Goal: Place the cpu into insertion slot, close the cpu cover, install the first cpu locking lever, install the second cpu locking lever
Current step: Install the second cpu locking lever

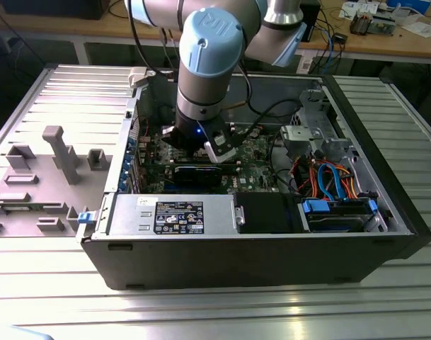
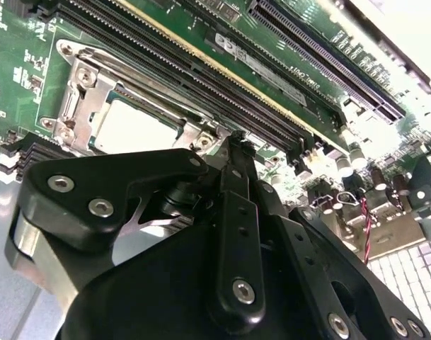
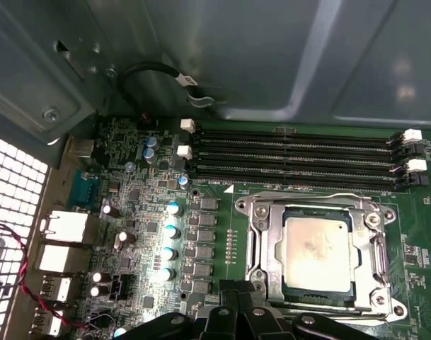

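Black metal fingers of the gripper pressed together, with nothing pinched between them in the first wrist view. Poised just above the green circuit board, tips close beside the near edge of the socket assembly; touching it or not, impossible to tell. In the second wrist view, gripper likewise drawn to a single narrow tip just beside the socket's corner.

Small flat square cpu with a silver-grey metal top, seated flat in the insertion slot, a square socket with a dark surround set into the board. Thin silver metal cpu cover, a frame plate with a square window, lying down over the chip's edges, with the chip's top showing through the window. Same chip and cover in the second wrist view, just past the fingertip. Thin wire levers along the frame's sides; latched or loose, impossible to tell.

Long narrow black memory slots in parallel rows just beside the socket, on the side away from the gripper.

In the exterior view, grey and light-blue robot arm reaching down into the open black computer case, over the middle of the board. Grey label-bearing power supply box along the case's near wall, well apart from the socket.
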`<act>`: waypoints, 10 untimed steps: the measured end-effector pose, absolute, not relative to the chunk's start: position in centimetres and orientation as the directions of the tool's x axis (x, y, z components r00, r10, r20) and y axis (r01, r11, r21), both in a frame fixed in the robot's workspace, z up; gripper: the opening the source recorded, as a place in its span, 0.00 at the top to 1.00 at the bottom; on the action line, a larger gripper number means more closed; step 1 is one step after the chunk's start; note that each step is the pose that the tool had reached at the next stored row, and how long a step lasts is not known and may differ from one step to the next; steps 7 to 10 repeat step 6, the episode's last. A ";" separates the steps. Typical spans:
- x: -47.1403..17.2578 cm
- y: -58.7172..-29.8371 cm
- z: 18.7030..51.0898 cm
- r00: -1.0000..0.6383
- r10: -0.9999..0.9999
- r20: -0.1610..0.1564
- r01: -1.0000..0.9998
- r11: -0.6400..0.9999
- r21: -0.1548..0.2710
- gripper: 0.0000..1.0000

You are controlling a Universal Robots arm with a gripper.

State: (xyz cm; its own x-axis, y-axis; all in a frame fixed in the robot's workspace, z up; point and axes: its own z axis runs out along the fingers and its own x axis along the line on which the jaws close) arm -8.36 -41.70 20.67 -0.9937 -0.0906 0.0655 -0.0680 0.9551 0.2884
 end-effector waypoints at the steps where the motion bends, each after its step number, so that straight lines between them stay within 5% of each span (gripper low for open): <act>1: -8.4 -41.7 20.8 -0.994 -0.091 0.065 -0.068 0.955 0.289 0.89; 10: -8.4 -41.7 20.9 -0.994 -0.091 0.065 -0.068 0.955 0.288 0.89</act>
